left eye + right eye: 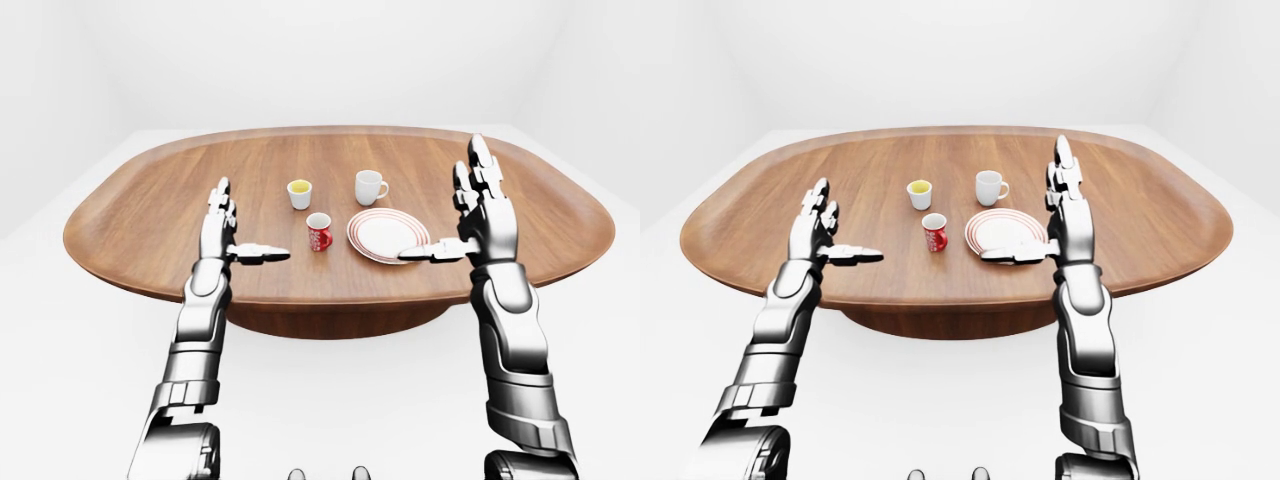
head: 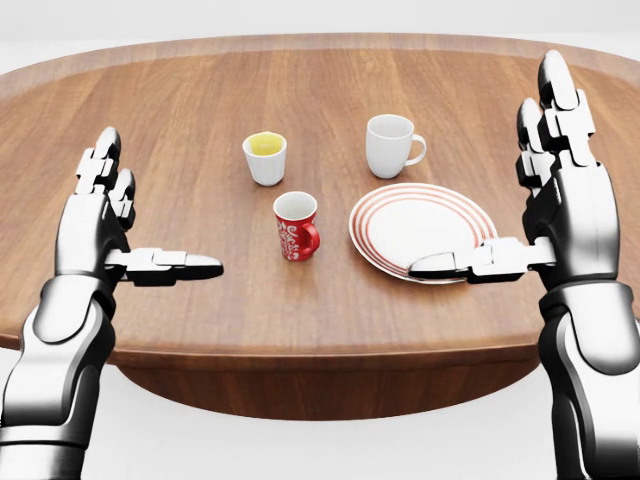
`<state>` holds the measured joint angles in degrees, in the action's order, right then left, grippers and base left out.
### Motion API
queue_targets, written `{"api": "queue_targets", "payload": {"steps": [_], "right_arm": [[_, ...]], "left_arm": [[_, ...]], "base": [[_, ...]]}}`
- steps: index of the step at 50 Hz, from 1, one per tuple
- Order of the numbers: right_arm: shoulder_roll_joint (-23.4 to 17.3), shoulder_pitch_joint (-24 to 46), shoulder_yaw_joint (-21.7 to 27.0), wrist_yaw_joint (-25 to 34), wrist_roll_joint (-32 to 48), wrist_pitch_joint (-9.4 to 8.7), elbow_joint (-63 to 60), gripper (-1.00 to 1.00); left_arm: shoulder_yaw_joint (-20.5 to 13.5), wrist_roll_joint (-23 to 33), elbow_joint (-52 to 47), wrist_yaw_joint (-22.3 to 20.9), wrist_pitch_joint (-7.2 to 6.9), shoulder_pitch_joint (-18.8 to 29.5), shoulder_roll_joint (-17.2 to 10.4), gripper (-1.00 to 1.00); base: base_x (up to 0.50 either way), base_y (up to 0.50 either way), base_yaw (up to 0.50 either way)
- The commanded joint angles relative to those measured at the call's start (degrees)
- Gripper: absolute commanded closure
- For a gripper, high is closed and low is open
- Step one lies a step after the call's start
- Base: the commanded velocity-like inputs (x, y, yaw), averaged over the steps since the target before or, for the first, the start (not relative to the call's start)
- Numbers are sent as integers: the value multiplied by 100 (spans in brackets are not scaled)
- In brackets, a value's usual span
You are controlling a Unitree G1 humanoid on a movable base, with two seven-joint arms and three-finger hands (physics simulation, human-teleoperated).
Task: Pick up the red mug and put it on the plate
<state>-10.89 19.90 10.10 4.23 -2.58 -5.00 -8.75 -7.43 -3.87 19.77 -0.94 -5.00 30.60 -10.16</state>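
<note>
Both arms reach over the wooden table [image 1: 1120,230], each robot hand spread, thumb pointing inward. The red mug [image 1: 934,232] stands between the left robot hand [image 1: 818,235] and the right robot hand [image 1: 1058,222], touching neither. The striped plate [image 1: 1002,229] lies just beside the right thumb, the white mug [image 1: 989,187] and small cup [image 1: 919,194] further off.

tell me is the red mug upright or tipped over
Upright. The red mug stands on its base on the table, its open rim facing up, handle to the right in the head view, beside the plate, untouched.
</note>
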Motion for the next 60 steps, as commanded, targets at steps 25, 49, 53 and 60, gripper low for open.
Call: {"api": "queue_targets", "payload": {"steps": [25, 49, 53, 60], "right_arm": [[-124, 375, -37, 184, 267, 0, 132, -100], [-91, 383, -66, 242, 355, 0, 126, -100], [-76, 425, -149, 285, 429, 0, 94, -100], [-51, 448, -156, 307, 478, 0, 82, -100]], "left_arm": [[-44, 45, 421, 150, 0, 527, -207, -100], [-54, 49, 359, 154, 0, 498, -195, -100], [-38, 65, 294, 144, 0, 487, -191, -100], [-43, 64, 232, 140, 0, 486, -187, -100]], "base": [[12, 0, 0], [22, 0, 0], [26, 0, 0], [28, 0, 0]]}}
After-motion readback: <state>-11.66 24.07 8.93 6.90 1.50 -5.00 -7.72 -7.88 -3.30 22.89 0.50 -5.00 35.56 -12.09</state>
